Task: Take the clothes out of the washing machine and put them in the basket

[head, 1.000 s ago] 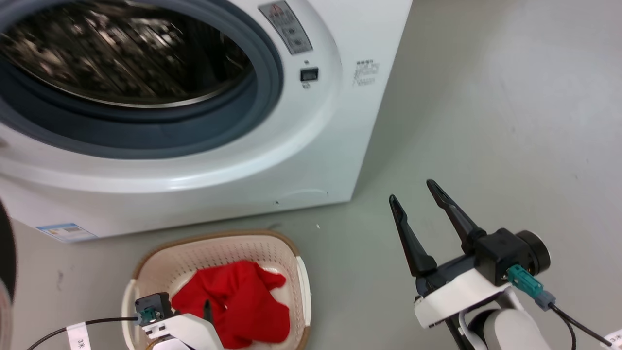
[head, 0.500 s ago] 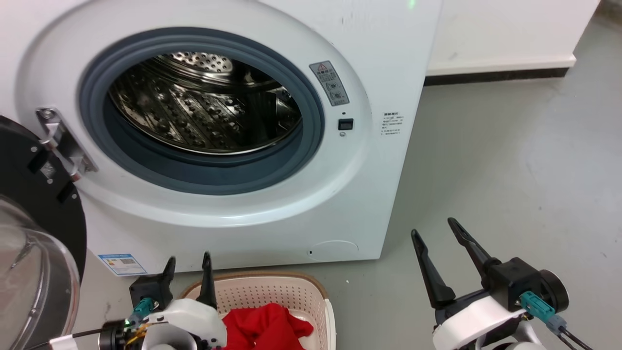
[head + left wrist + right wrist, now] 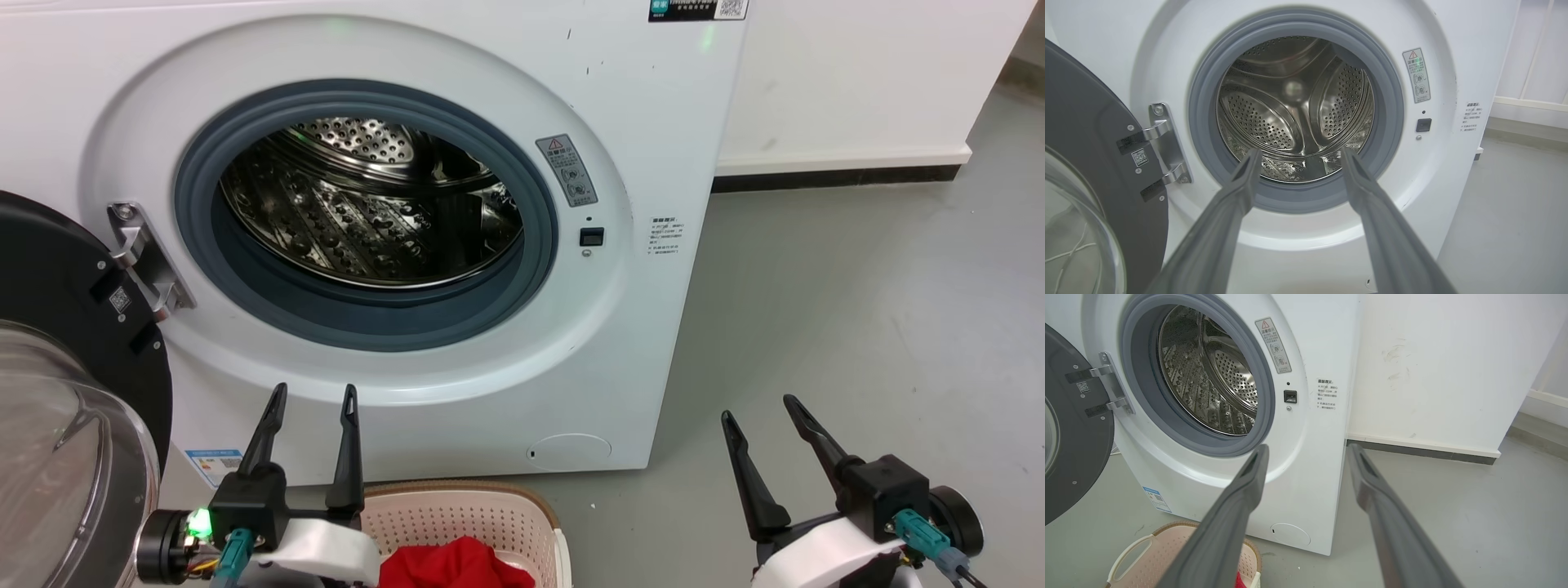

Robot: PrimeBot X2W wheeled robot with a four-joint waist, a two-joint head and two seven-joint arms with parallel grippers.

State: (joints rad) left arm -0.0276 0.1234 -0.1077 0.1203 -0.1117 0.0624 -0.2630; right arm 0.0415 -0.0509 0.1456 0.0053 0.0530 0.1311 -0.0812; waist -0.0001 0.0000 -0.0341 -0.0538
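Head view, with both wrist views. Compared with a second ago, the head camera has lifted, so we now see the whole porthole of the washing machine [image 3: 645, 122], and the basket [image 3: 465, 513] sits at the bottom edge of the head view. This is a shift of the camera, not of the things. The left gripper [image 3: 315, 389], which was low over the basket's contents, has come up. Its fingers are spread and bare, and point up before the machine's lower front panel. The right gripper [image 3: 757, 407] hangs over the grey floor [image 3: 857, 327] to the right of the machine, its fingers likewise spread and holding nothing.

Containers: the drum [image 3: 367, 212] shows us bare perforated steel. The black-framed glass door [image 3: 57, 278] stands swung open on the left. The red clothes [image 3: 457, 566] lie in the basket, which stands on the floor just before the machine.
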